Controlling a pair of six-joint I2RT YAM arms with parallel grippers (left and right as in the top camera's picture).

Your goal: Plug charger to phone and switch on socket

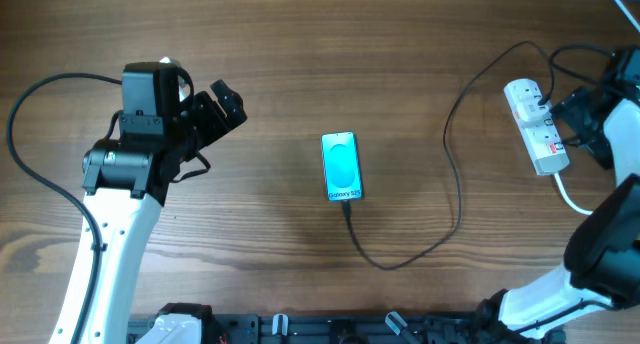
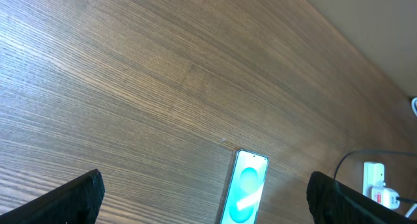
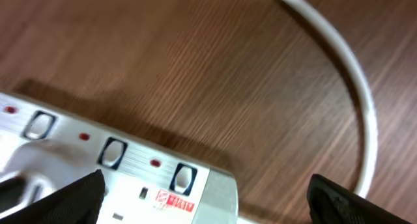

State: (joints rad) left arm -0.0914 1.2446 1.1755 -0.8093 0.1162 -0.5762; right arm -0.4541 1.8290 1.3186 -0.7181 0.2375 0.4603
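**Both end effectors wide, phone mid-surface, right one over the socket**

My left end effector (image 1: 228, 104) stands wide apart and holds nothing. It sits over the left part of the wooden surface (image 1: 300, 44), well apart from everything the task concerns. In my left wrist view its two dark fingers frame the bottom corners, with bare wood between them and the phone lying ahead.

The phone (image 1: 342, 167) lies flat near the middle of the surface, its teal screen facing up and the small dark text at the end nearest my bases. The charger (image 1: 457, 189) meets that same end. From there the thin black cable drops toward me, curls to the right, climbs in a long arc and runs over to the socket. I cannot tell from here whether the connector is fully seated in the phone.

The socket (image 1: 535, 129) lies at the far right of the surface, angled slightly, with its thick white cord (image 3: 352, 74) curving away across the wood. My right end effector (image 1: 566, 122) is over it, its fingers spread wide and gripping nothing. In my right wrist view the strip's end fills the lower left, showing a row of switches with small red marks beside them. My two fingers sit at the bottom corners, on either side of it. I cannot tell whether either finger touches the strip.
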